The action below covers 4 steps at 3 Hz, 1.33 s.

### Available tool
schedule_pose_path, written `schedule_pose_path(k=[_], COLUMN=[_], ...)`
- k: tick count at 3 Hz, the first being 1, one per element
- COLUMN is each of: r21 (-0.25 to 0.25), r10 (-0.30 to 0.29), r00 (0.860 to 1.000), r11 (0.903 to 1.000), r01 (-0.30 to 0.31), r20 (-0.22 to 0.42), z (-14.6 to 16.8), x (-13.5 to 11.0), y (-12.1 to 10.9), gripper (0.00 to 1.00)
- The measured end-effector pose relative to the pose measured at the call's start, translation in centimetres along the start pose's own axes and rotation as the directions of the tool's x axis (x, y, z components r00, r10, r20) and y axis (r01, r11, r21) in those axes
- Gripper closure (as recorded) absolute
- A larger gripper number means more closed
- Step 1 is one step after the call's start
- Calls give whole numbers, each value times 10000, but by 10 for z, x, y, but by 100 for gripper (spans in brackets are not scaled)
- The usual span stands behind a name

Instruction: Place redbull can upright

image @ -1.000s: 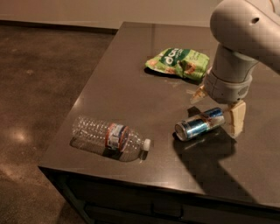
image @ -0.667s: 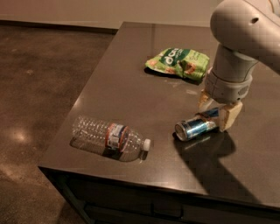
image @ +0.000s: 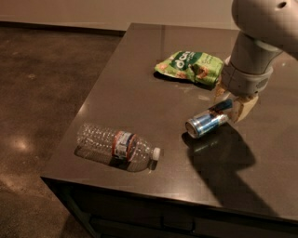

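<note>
Room: dark brown polished floor (image: 42, 93) on L side w/ soft light patches; pale wall strip (image: 116, 11) along top edge.

Table (image: 139, 102): dark brown glossy top, takes up most of view, near corner at lower L, dark front panel below. Top reflects light; broad shadow of arm falls on it lower R, just beside can.

Arm (image: 260, 42): light grey, comes in from upper R, wrist pointing down over R part of table.

Water bottle (image: 116, 146): clear plastic, lying on side near front-L edge, white cap toward R, red-blue label at mid-body. Well apart from can.

Snack bag (image: 191, 65): green, crumpled, lying flat toward far side, near wrist.

Redbull can (image: 207, 123): on its side, R-centre of table, silver end facing lower L, between bag & front edge.

Pincer (image: 229, 106): low at can's far end, tan fingers (image: 242, 109) narrow, one each side, clamped on redbull can.
</note>
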<state>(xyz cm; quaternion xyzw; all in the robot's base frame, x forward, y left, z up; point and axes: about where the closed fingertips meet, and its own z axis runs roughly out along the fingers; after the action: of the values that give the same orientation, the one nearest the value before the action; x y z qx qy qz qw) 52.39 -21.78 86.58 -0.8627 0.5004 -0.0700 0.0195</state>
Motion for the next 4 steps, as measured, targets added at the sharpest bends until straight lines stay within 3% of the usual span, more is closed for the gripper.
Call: schedule_pose_path(k=[1, 2, 3, 4], r21=[1090, 2238, 3087, 3908], r10=[-386, -1103, -2075, -3003], r00=[9991, 9923, 9720, 9362], r11=[9932, 9672, 9225, 8516], r01=[405, 1202, 2319, 3493], r20=[-203, -563, -1100, -1825], z=[-25, -49, -68, -85], x=[9, 17, 20, 23], y=[-25, -47, -61, -69], gripper=[100, 100, 100, 100])
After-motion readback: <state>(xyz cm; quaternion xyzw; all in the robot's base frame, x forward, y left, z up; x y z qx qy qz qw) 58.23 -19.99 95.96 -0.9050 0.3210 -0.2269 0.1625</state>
